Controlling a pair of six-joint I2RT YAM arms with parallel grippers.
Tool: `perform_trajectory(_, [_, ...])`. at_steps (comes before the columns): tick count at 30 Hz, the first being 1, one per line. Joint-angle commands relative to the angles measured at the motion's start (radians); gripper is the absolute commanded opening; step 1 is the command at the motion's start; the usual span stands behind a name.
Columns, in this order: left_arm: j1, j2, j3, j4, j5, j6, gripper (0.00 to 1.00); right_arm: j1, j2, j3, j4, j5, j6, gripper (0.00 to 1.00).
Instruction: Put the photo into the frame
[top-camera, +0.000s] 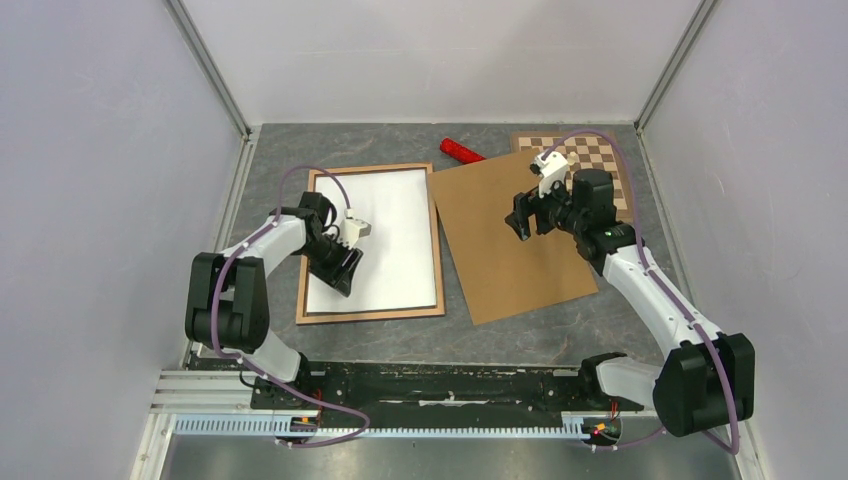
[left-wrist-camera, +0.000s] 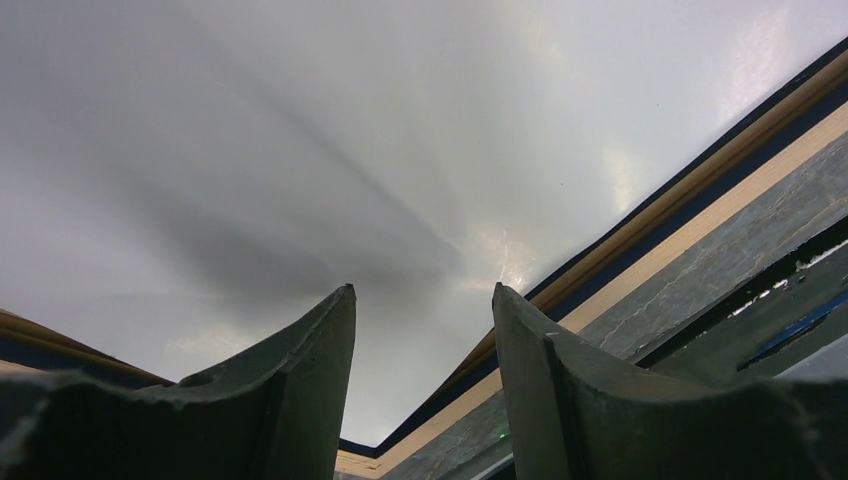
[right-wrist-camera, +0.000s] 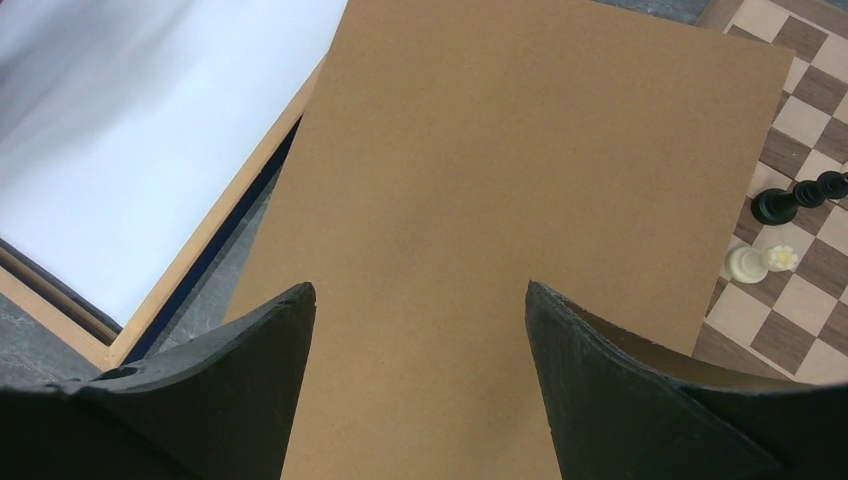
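The frame (top-camera: 372, 312) lies flat on the left of the table, its light wood rim with a dark blue inner edge facing up. The photo (top-camera: 390, 235) lies inside it, white reverse up. My left gripper (top-camera: 340, 272) is open and empty, low over the photo's near-left part. In the left wrist view the white sheet (left-wrist-camera: 350, 130) fills the picture past the open gripper (left-wrist-camera: 422, 292), with the frame's rim (left-wrist-camera: 690, 225) at right. My right gripper (top-camera: 519, 222) is open and empty above the brown fibreboard panel (top-camera: 505, 240), seen also in its wrist view (right-wrist-camera: 420, 290).
The fibreboard panel (right-wrist-camera: 520, 150) lies tilted right of the frame (right-wrist-camera: 215, 235). A chessboard (top-camera: 590, 155) sits at the back right, with a black piece (right-wrist-camera: 795, 200) and a white piece (right-wrist-camera: 755, 262) standing on it. A red cylinder (top-camera: 462, 151) lies at the back. Walls enclose the table.
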Motion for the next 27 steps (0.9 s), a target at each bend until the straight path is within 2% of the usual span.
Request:
perform_trajectory(1, [-0.002,0.001,-0.001,0.029,-0.005,-0.014,0.59,-0.009,-0.010,-0.007,0.042,-0.006,0.013,0.80])
perform_trajectory(9, [-0.002,-0.031,0.030,0.019,0.013,-0.036,0.59,-0.049,-0.017,-0.025,0.032,0.046,0.023,0.80])
perform_trajectory(16, [-0.002,-0.105,0.101,-0.026,0.030,-0.061,0.61,-0.140,0.026,-0.020,-0.025,0.052,0.006,0.81])
perform_trajectory(27, [-0.004,-0.208,0.152,-0.025,0.045,-0.127,0.63,-0.342,0.175,0.077,-0.198,0.001,-0.177,0.82])
